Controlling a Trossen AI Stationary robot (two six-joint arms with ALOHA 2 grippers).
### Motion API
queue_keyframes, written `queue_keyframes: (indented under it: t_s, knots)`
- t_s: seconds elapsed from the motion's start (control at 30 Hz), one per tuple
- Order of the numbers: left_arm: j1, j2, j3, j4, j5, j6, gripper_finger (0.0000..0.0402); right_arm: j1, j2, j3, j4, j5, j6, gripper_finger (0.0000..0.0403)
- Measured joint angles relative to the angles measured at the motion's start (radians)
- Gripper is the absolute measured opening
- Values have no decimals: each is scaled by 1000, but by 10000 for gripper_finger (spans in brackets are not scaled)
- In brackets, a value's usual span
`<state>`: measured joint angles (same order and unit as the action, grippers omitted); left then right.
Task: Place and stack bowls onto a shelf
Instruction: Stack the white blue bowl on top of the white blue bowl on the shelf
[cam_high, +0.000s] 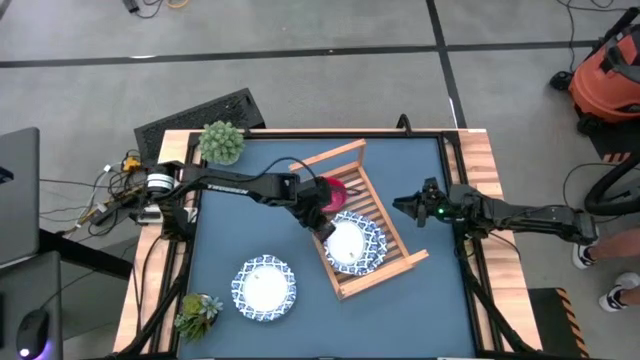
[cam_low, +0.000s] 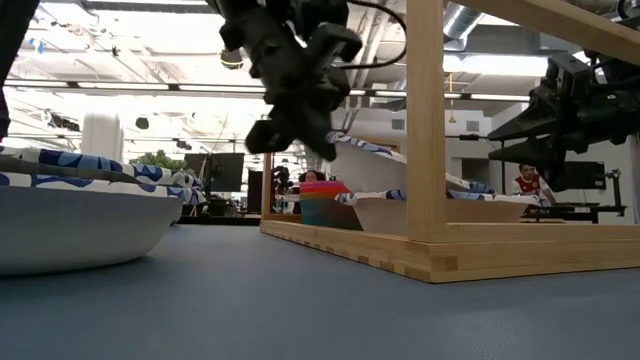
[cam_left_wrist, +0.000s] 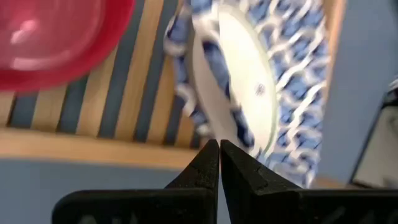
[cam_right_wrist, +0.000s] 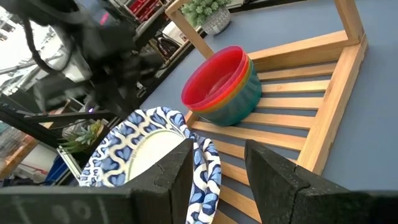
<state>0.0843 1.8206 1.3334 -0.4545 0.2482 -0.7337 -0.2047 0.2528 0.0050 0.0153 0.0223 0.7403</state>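
Note:
The wooden shelf (cam_high: 380, 205) lies slantwise on the blue table. At its far end stand the stacked bowls (cam_high: 333, 190), red on top (cam_right_wrist: 221, 84). A white dish with a blue-patterned rim (cam_low: 400, 212) lies flat on the slats, and a second such dish (cam_high: 350, 243) sits tilted over it. My left gripper (cam_high: 323, 224) is shut at that dish's raised left rim. A third dish (cam_high: 265, 287) rests on the table near the front. My right gripper (cam_high: 400, 207) hovers open by the shelf's right side (cam_right_wrist: 217, 155). My left gripper (cam_left_wrist: 219, 146) has the tilted dish's rim (cam_left_wrist: 200, 132) at its fingertips, coming slanting down from the table's left. The dish (cam_low: 380, 150) stands tilted, its held edge raised and its opposite edge down in the dish beneath. The fingertips themselves hide how much rim lies between them.
Potted plants stand at the table's far-left corner (cam_high: 221, 142) and near-left corner (cam_high: 198, 312). The shelf's raised end rail (cam_low: 425, 120) stands tall in the low view. Bare blue table lies near the front right. A person in red (cam_low: 527, 185) sits far behind.

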Motion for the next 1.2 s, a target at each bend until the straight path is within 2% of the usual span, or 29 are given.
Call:
queue_keyframes:
  t_s: [0.1,0.33,0.53,0.7,0.97,1.13,1.2]
  knots:
    - [11,-1,0,47,-34,-21,0,0,3,0,0,0,0,171]
    - [16,15,0,33,-106,-5,0,-1,4,0,-2,-17,11,171]
    - [13,60,-2,-5,-79,-1,0,9,30,0,-3,-35,-39,171]
    - [6,82,-1,26,-76,-10,0,8,91,14,-11,-34,-80,171]
    - [6,86,0,-9,-145,-30,0,7,162,21,-16,-24,-62,171]
    - [4,69,14,-80,-67,-8,0,7,167,22,-13,-24,-41,171]
    - [1,39,43,-136,-71,15,0,7,167,24,-12,-24,-34,171]
